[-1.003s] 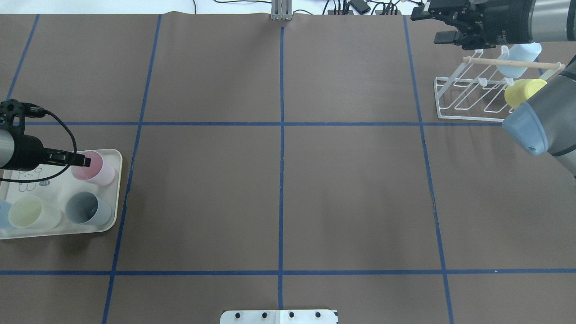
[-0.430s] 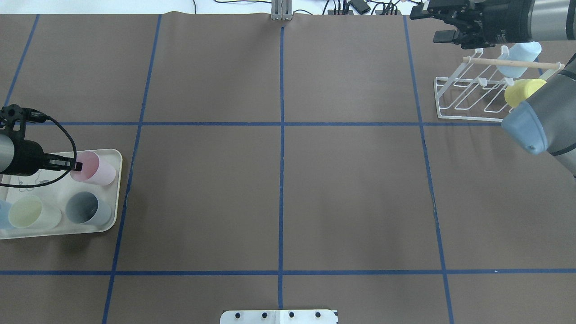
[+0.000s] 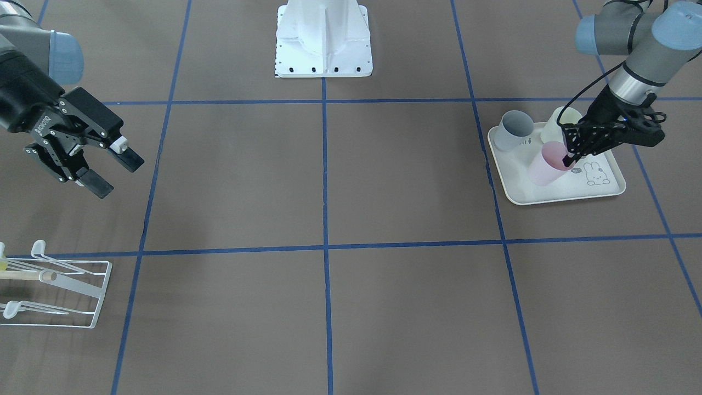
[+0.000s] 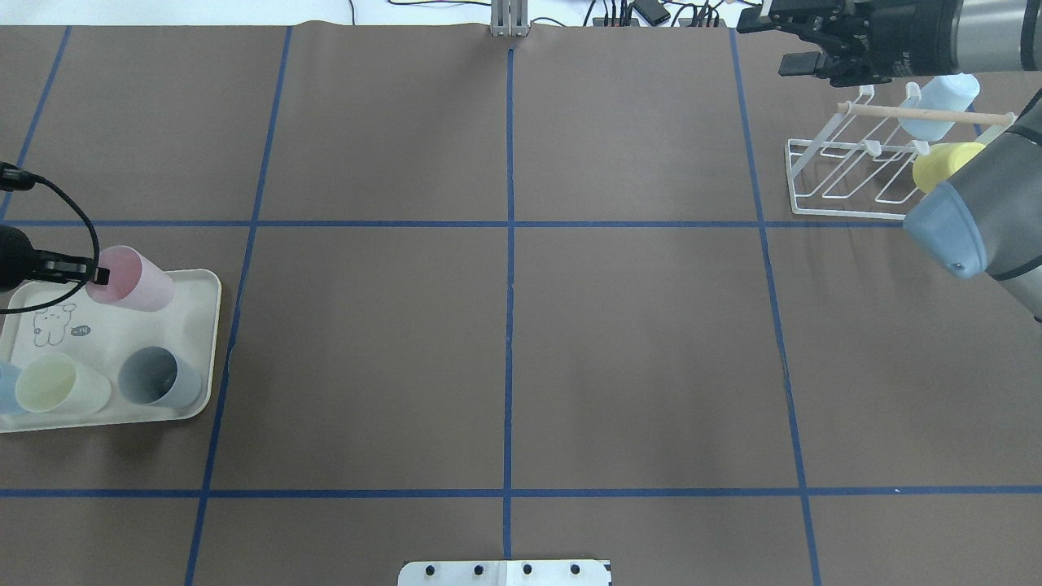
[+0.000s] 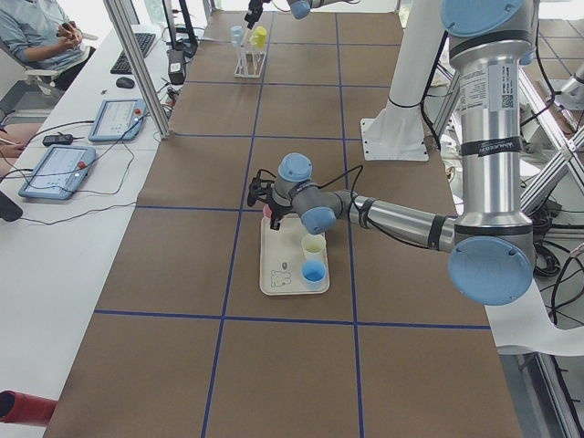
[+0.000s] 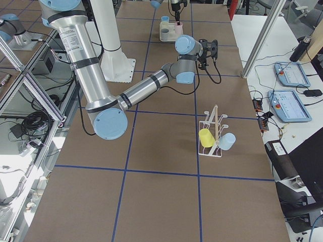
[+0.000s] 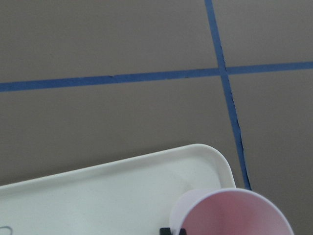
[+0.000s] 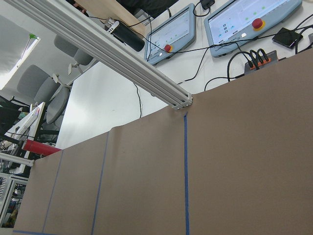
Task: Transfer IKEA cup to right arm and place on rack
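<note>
The left gripper (image 4: 96, 275) is clamped on the pink cup (image 4: 134, 281), one finger inside the mouth and one outside, pinching the wall right at the rim. The cup hangs tilted over the far edge of the cream tray (image 4: 207, 342) at the table's left; whether its base is clear of the tray is hard to tell. It looks like light, smooth plastic, stiff enough but likely to swing or slip in a rim pinch. The body near the base seems the safer place for the next hold. Far right, the right gripper (image 4: 773, 45) waits with jaws spread and empty above the white rack (image 4: 847, 175), where a yellow cup (image 4: 944, 165) and a blue cup (image 4: 936, 98) already sit.
</note>
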